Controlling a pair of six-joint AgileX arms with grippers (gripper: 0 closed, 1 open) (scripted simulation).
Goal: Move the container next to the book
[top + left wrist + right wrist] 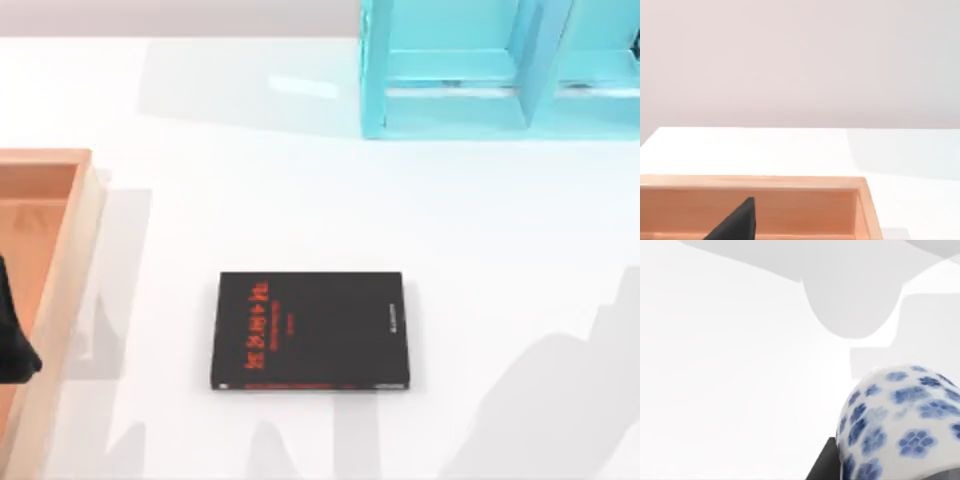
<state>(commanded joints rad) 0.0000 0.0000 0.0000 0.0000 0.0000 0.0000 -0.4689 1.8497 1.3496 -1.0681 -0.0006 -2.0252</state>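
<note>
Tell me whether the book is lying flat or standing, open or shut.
Flat and shut: the book lies cover-up on the white table, red characters showing, no pages spread.

Wooden box [790, 207] on white table [765, 150], dark fingertip [737, 222] over it

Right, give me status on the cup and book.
Left gripper over the wooden box. Container close against right wrist camera, above the table. Book flat mid-table, nothing on it.
</note>
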